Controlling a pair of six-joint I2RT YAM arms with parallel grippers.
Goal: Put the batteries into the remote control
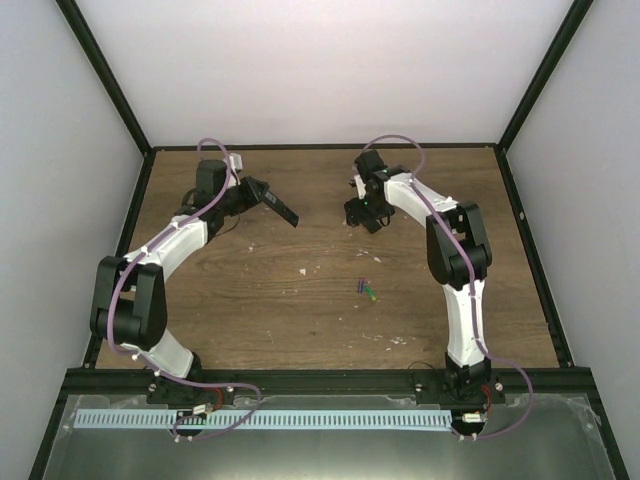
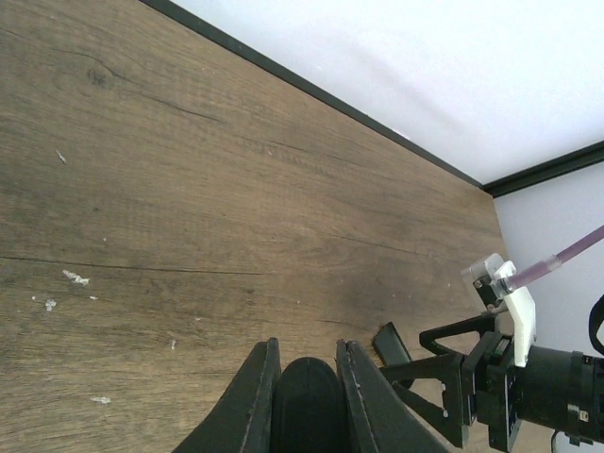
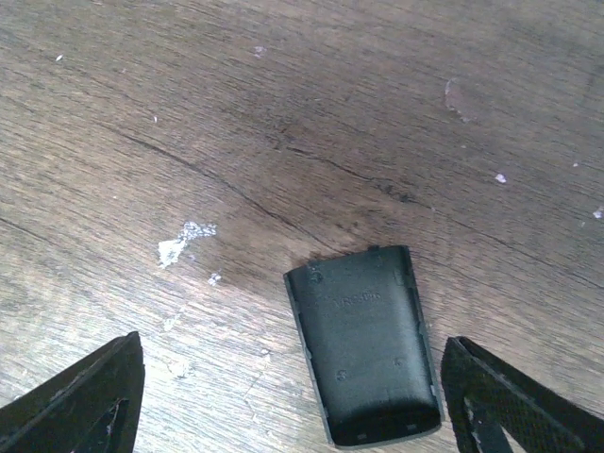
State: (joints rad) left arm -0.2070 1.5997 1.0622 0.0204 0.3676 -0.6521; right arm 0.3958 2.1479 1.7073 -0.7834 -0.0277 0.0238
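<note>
My left gripper is shut on the remote control, a slim black bar held above the table at the back left. In the left wrist view the remote sits between the closed fingers. My right gripper is open and empty at the back centre-right. It hovers over a black battery cover lying flat on the wood, which also shows in the left wrist view. The two batteries, one blue-purple and one green, lie together on the table in the middle.
The wooden table has black rails along its edges and white walls behind. Pale specks of debris lie scattered on the wood. The right arm's gripper shows at the lower right of the left wrist view.
</note>
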